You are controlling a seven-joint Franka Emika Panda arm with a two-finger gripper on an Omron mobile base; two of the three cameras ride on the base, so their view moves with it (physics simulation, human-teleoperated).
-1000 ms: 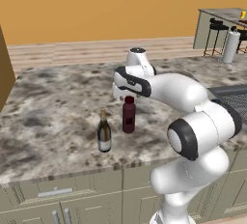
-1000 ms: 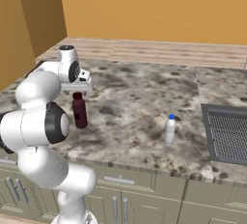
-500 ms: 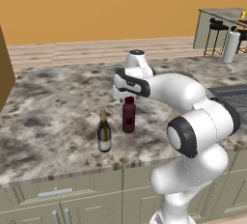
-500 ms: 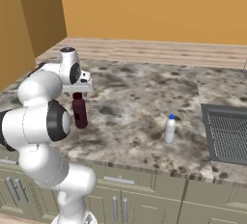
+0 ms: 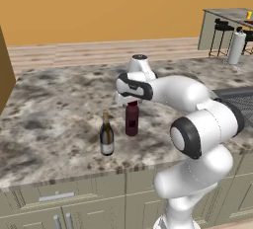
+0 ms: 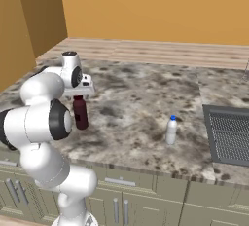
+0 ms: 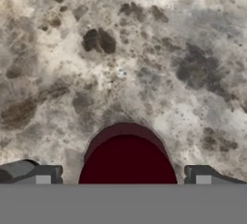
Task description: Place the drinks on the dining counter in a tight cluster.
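Gripper (image 7: 123,174) spread wide directly above maroon bottle (image 5: 131,119), holding nothing.

Hand view: fingertips (image 7: 34,174) sit either side of the maroon cap w/ a clear gap each side, no contact seen; marbled counter (image 7: 144,49) lies beyond. Left base view: arm bends low over the counter, hand at bottle's neck; bottle upright, approx. mid-counter near front edge. Wine bottle (image 5: 106,135) upright just beside it, on its left in this view, closer to front edge, not touching. Right base view: water bottle (image 6: 171,130) upright, well apart from the maroon bottle (image 6: 80,112), near the dark grille (image 6: 229,132) set in the counter. All three drinks stand on the cabinet counter w/ beige drawers (image 5: 59,198). Dining counter (image 5: 225,16) w/ black stools (image 5: 221,35) seen far back at upper right of left base view; white roll (image 5: 235,48) stands by it.
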